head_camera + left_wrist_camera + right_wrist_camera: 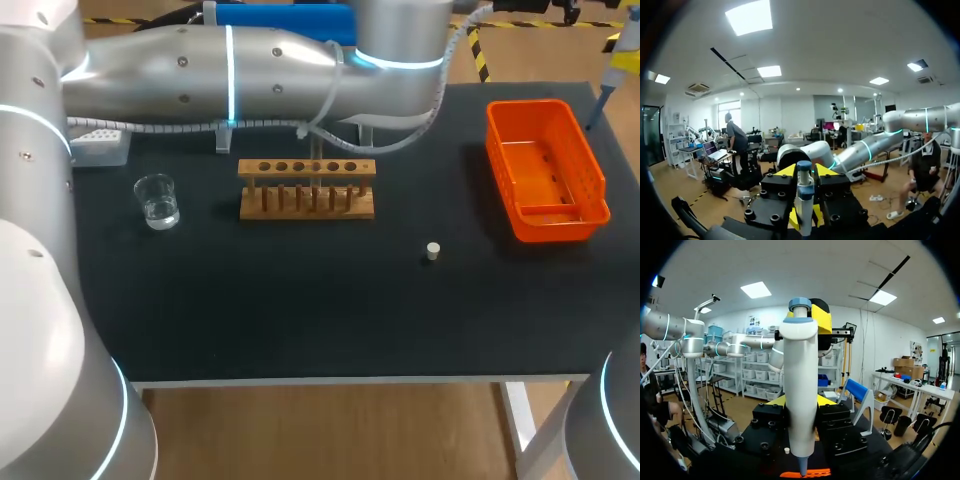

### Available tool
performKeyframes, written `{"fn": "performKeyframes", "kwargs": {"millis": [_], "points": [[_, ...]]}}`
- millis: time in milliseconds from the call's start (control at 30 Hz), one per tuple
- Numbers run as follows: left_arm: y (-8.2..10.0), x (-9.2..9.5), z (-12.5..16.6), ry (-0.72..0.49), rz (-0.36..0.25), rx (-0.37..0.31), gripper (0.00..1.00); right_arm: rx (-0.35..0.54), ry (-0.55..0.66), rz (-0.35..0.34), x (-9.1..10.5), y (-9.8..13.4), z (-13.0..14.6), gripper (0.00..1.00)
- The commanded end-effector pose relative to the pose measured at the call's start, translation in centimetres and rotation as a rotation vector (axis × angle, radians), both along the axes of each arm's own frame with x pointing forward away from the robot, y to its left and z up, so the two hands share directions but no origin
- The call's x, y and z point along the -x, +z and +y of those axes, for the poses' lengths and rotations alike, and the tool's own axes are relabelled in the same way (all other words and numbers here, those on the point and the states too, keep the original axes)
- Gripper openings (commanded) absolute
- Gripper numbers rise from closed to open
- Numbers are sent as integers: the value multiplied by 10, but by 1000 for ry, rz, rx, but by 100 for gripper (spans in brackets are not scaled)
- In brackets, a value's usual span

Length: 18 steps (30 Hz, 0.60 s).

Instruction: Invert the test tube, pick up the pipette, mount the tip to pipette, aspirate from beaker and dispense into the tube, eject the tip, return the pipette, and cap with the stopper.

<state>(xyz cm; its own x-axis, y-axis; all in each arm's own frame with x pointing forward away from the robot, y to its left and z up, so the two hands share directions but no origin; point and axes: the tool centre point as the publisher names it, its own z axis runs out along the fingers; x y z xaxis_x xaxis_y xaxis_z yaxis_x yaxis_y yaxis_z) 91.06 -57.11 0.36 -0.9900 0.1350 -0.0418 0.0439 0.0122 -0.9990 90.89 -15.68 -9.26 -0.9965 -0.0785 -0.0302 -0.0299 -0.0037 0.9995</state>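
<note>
My right gripper [801,402] is shut on the white pipette [800,390], which it holds upright, blue-grey point down, above the orange basket [805,473]. The pipette [622,55] shows at the head view's far right corner, over the table's back right. My left arm [230,70] reaches across the back of the table, and my left gripper [805,172] is at the pipette's blue top [804,167]. It shows behind that top as my other arm's yellow-tipped gripper [821,315]. The wooden rack [306,188] stands mid-table; a clear tube [316,165] seems to stand in it. The beaker [156,200] holds water. The stopper [432,251] lies loose.
The orange basket [545,170] sits at the right, below the pipette. A white tip box [100,145] is at the back left, behind the beaker. Bare black mat lies in front of the rack towards the table's near edge [330,380].
</note>
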Motion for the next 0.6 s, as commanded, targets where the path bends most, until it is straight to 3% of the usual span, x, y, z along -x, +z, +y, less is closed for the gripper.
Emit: {"fn": "performKeyframes", "kwargs": {"millis": [33,333,600], "points": [[0,1,15,-9,26,-7,100,3,-2,0,1,1,0,0],[-9,3,77,39,16,-48,100,3,-2,0,1,1,0,0],[-28,13,139,78,20,-56,100,3,-2,0,1,1,0,0]]}}
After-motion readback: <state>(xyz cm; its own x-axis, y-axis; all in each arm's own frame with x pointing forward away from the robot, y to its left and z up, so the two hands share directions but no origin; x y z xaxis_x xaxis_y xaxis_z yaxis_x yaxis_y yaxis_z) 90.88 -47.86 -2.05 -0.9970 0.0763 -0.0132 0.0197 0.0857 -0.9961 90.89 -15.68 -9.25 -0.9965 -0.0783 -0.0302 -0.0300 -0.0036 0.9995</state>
